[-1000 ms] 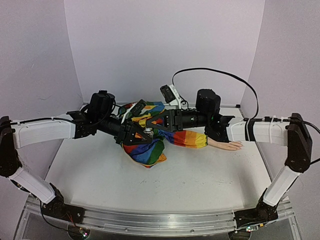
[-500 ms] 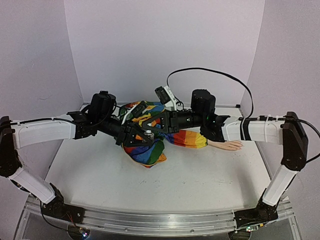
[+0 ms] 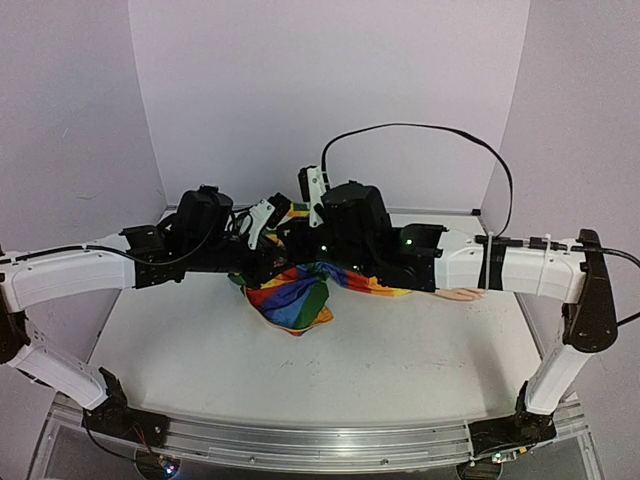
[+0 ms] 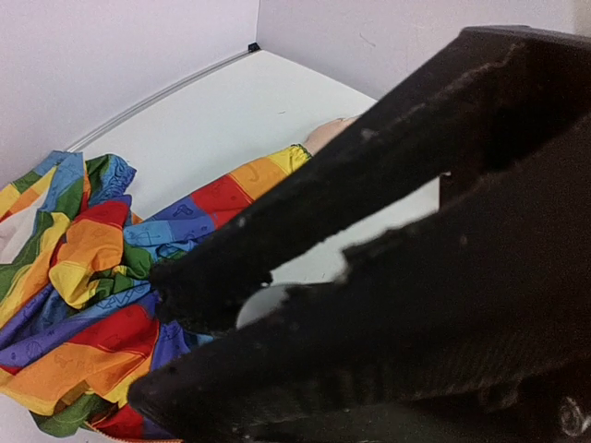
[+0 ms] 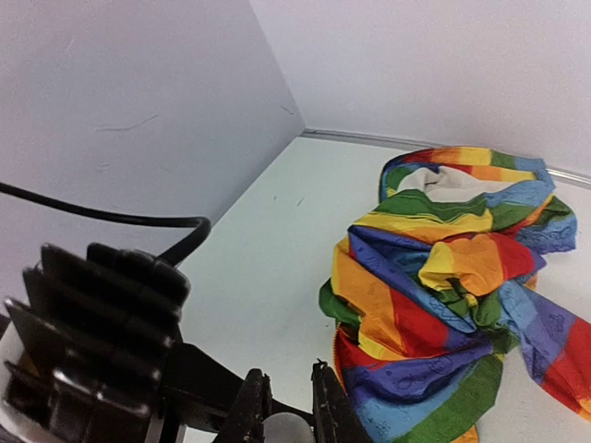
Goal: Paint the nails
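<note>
The rainbow-striped sleeve [image 3: 292, 300] lies bunched at mid-table. Its pale peach mannequin hand [image 3: 463, 294] pokes out to the right, mostly hidden behind my right arm; the nails are too small to make out. The hand's edge also shows in the left wrist view [image 4: 325, 132]. My left gripper [image 3: 270, 262] and right gripper [image 3: 296, 246] meet above the sleeve. In the left wrist view the left gripper [image 4: 185, 337] is shut on the small whitish bottle [image 4: 263, 300]. In the right wrist view the right gripper [image 5: 287, 392] is closed on a rounded whitish top [image 5: 287, 430].
A black cable [image 3: 420, 130] loops high above the right arm. Pale walls close in the back and both sides. The sleeve cloth [image 5: 452, 286] spreads right of the right gripper. A metal rail [image 3: 300, 440] runs along the near table edge.
Both wrists have stayed close together over the sleeve. The right arm has swung left, covering more of the sleeve and hand. The cable loop has risen.
</note>
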